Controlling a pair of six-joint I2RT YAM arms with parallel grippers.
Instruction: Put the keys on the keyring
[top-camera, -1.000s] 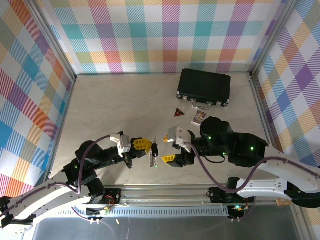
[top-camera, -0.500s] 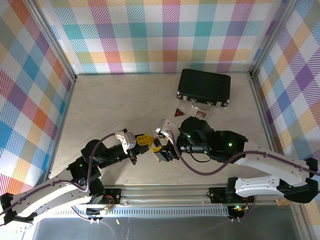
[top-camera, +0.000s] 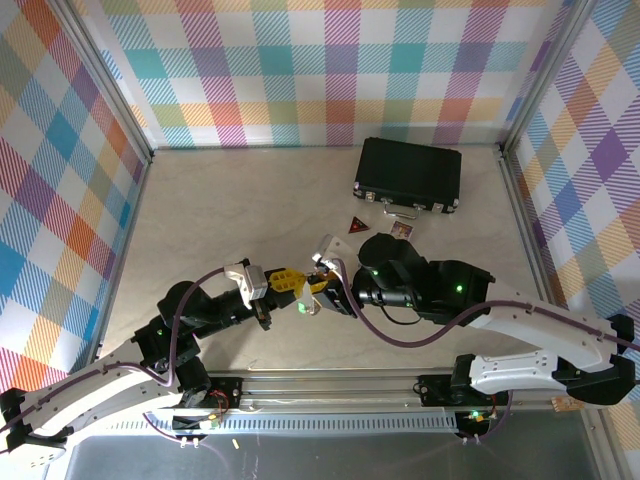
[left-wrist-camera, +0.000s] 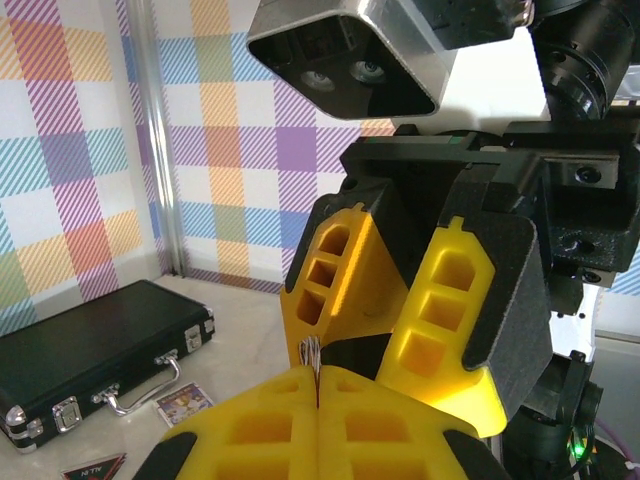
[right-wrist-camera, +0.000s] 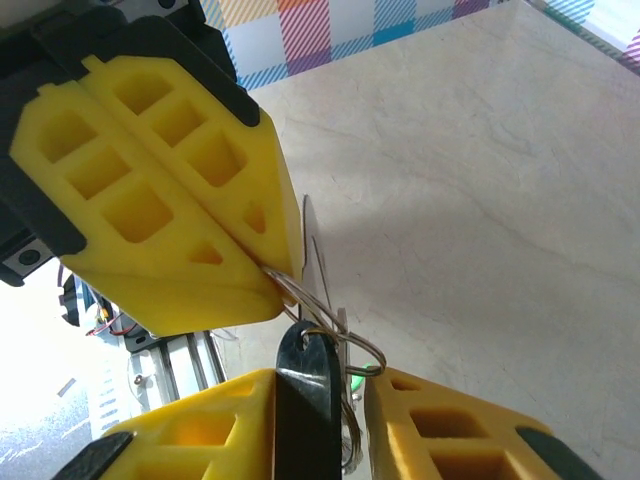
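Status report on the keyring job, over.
Left pincer shut on keyring. Right pincer open around black key head, gap on one side. Black case far back, clear of both.

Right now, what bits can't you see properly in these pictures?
- Top view: the keys are too small, squeezed between the left gripper and right gripper.
- Right wrist view: the green key is a sliver behind the black key, whose blade the bottom edge cuts off.
- Right wrist view: the keyring is partly hidden inside the left gripper's fingers.
- Left wrist view: the red triangle is cut by the bottom edge.
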